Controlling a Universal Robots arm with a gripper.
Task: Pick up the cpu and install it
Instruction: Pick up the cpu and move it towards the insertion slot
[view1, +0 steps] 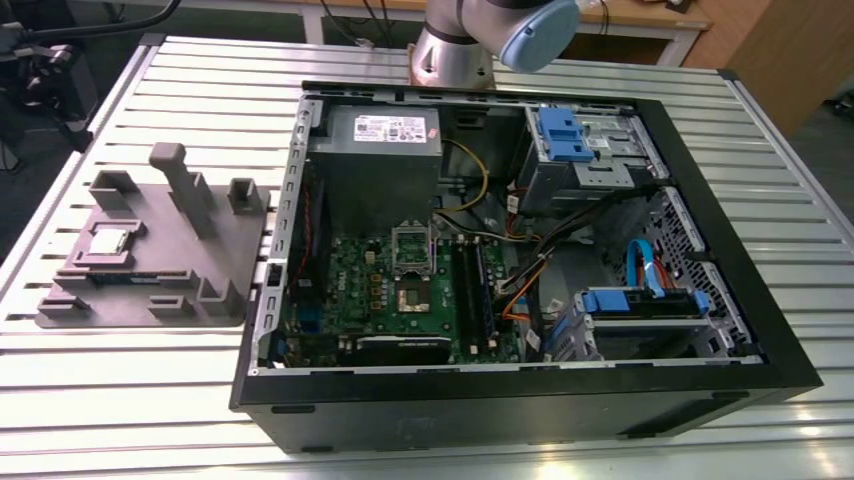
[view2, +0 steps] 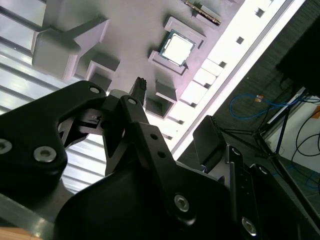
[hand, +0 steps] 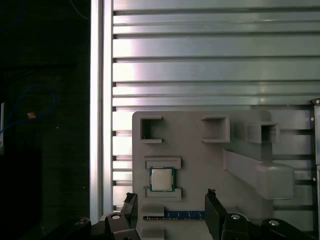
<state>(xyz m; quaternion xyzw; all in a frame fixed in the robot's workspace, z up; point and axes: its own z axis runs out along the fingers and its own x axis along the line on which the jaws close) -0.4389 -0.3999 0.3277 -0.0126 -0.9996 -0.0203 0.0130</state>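
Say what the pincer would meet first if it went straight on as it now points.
Most likely the gray holder tray, at or beside the cpu seated in it: in the first wrist view the open pincer aims at that spot. Depth is unclear, so I cannot tell tray from cpu.

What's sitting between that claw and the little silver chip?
In the first wrist view, a raised lip of the gray holder tray and a blue RAM stick lie between the open gripper and the cpu.
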